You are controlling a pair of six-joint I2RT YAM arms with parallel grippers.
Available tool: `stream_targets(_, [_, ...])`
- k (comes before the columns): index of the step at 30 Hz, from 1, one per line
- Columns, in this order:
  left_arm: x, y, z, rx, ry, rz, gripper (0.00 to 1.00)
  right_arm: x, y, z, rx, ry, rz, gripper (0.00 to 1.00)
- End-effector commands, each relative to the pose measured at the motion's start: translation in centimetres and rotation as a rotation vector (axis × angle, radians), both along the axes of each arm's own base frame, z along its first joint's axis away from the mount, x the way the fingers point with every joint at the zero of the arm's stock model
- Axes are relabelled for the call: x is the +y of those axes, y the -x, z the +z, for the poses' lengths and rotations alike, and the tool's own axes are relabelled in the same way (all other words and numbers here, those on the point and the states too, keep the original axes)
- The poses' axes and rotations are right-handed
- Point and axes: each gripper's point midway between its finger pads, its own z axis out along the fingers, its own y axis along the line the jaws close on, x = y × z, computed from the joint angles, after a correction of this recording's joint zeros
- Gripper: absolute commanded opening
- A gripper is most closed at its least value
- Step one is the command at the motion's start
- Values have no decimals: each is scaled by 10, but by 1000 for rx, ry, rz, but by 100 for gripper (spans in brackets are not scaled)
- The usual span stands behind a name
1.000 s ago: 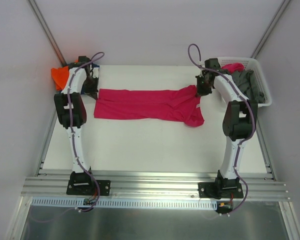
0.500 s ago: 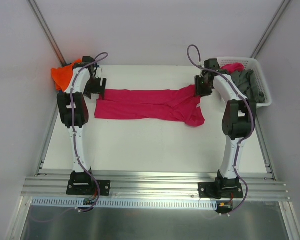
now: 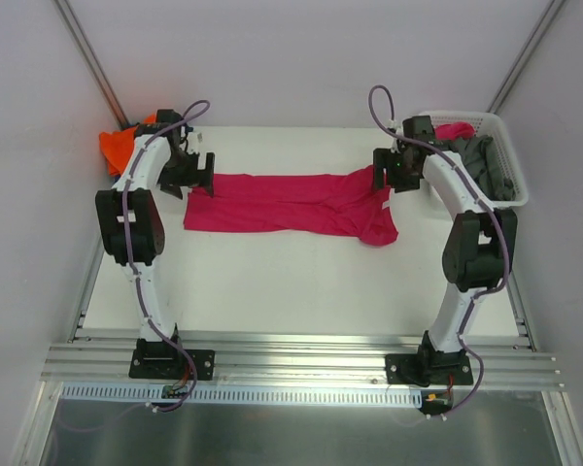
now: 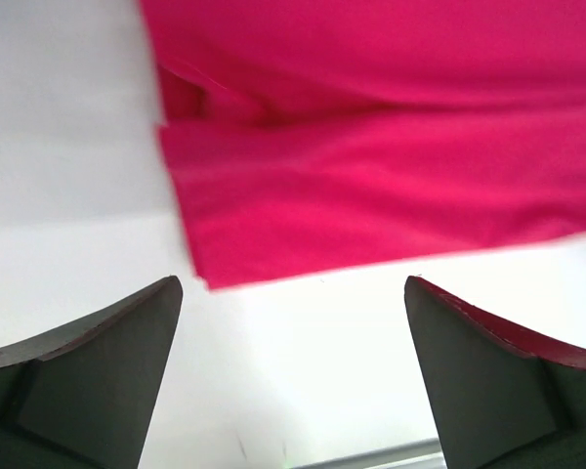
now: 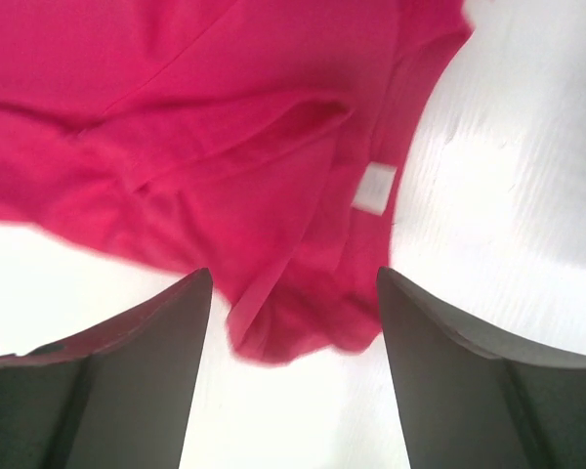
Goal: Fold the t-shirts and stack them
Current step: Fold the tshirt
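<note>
A large magenta-pink t-shirt (image 3: 287,202) lies flat across the far half of the table, folded into a long band. My left gripper (image 3: 196,173) hovers at its left end, open and empty. In the left wrist view the shirt's corner (image 4: 371,166) lies just beyond the gripper (image 4: 291,288). My right gripper (image 3: 384,175) hangs over the right end, open, with the collar end (image 5: 293,313) and its white label (image 5: 374,188) below the spread fingers. An orange t-shirt (image 3: 115,150) is bunched at the far left corner. A grey t-shirt (image 3: 481,160) lies in the basket.
The white lattice basket (image 3: 510,184) stands at the far right and also holds a pink cloth (image 3: 454,129). White walls and metal posts close in the table on three sides. An aluminium rail (image 3: 291,364) with both arm bases runs along the near edge.
Both grippers were shut at the shirt's ends and have opened, letting the cloth go. Each has shifted a little inward over the shirt. The shirt stays flat.
</note>
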Motion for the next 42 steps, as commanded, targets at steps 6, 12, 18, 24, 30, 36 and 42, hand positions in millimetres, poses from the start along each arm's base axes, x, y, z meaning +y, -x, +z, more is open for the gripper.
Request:
stream_targets(6, [-49,45,8,99,209,-57,99,25,86,9,126,-144,42,69])
stream_targets(12, [-55,33,-5,131,246,-78,99,27,107,-18,218,-123,54,53])
stream_targets(18, [-58,34,-25,197,272,-77,99,40,103,-33,247,-103,96,51])
stream_targets(24, [-60,36,-36,228,288,-70,99,49,96,-47,273,-88,122,51])
stream_targets(30, [-58,37,-45,252,281,-58,99,51,88,-52,273,-82,123,51])
stream_targets(36, [-48,35,-58,272,252,-38,99,43,83,-49,264,-75,100,50])
stream_targets(42, [-35,37,-64,287,229,-5,99,27,88,-54,276,-47,73,51])
